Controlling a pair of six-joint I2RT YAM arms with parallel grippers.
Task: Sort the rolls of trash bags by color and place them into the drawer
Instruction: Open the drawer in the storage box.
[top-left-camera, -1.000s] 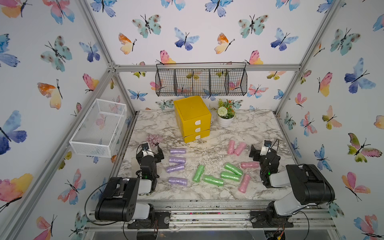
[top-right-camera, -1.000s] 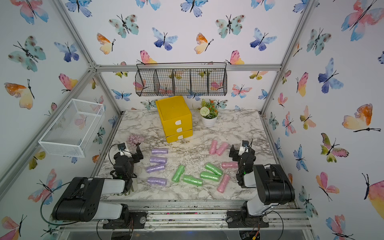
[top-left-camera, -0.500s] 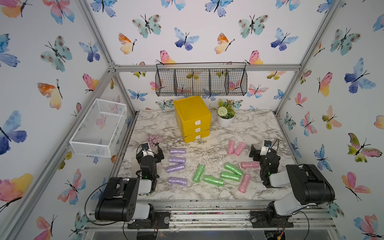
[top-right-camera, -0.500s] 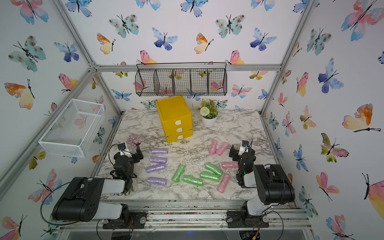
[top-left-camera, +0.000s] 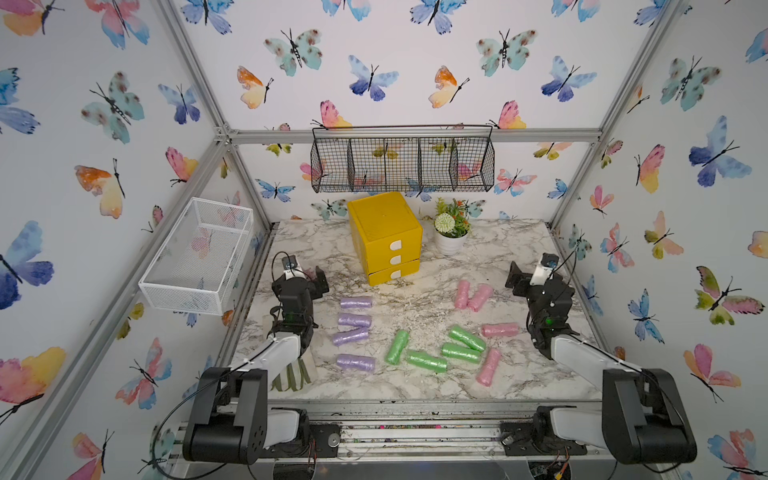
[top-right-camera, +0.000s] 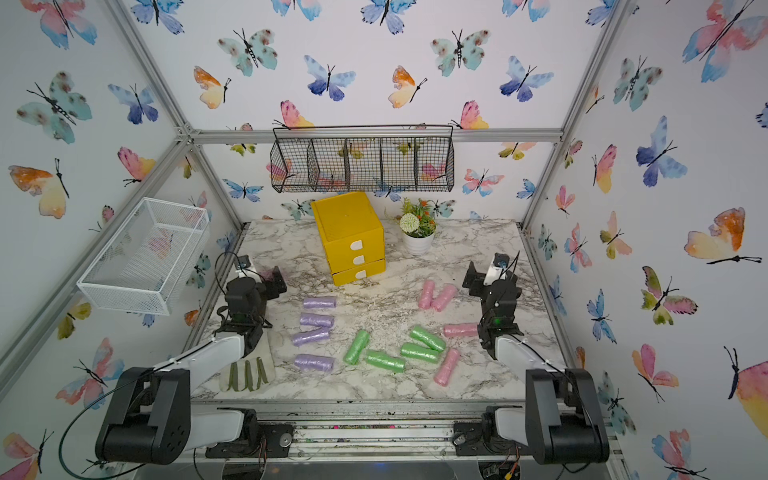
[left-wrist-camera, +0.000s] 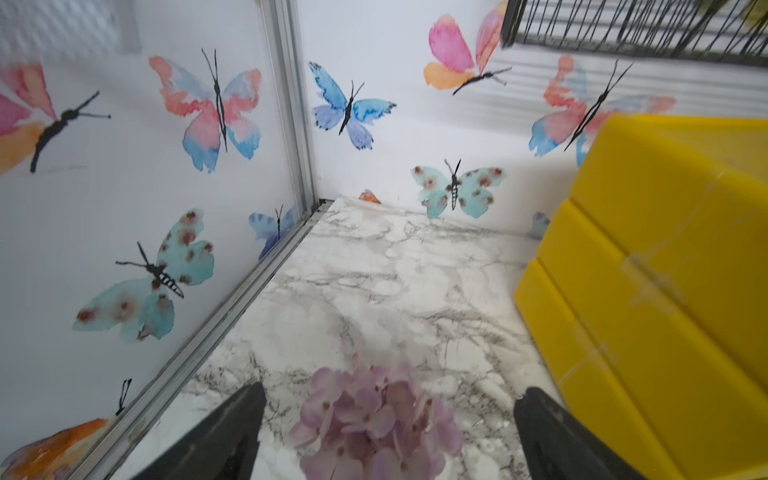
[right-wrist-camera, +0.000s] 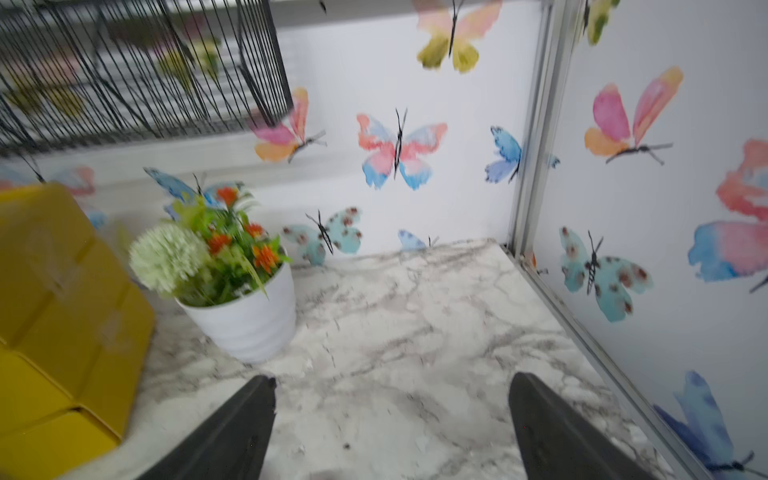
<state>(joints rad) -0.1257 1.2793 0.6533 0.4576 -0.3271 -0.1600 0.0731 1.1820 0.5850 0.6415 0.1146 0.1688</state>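
The left pincer (left-wrist-camera: 392, 388) and right pincer (right-wrist-camera: 392, 376) gape wide, empty. Purple rolls (top-left-camera: 354, 320) lie sideways, nearest the left.

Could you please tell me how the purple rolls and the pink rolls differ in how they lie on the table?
Colour: the purple rolls are lilac, the pink rolls pale pink.
Place: the purple rolls lie nearer the left gripper, the pink rolls nearer the right gripper.
Arrangement: the purple rolls form a loose column; the pink rolls are scattered at varied angles.
Both: four each, lying on the table.
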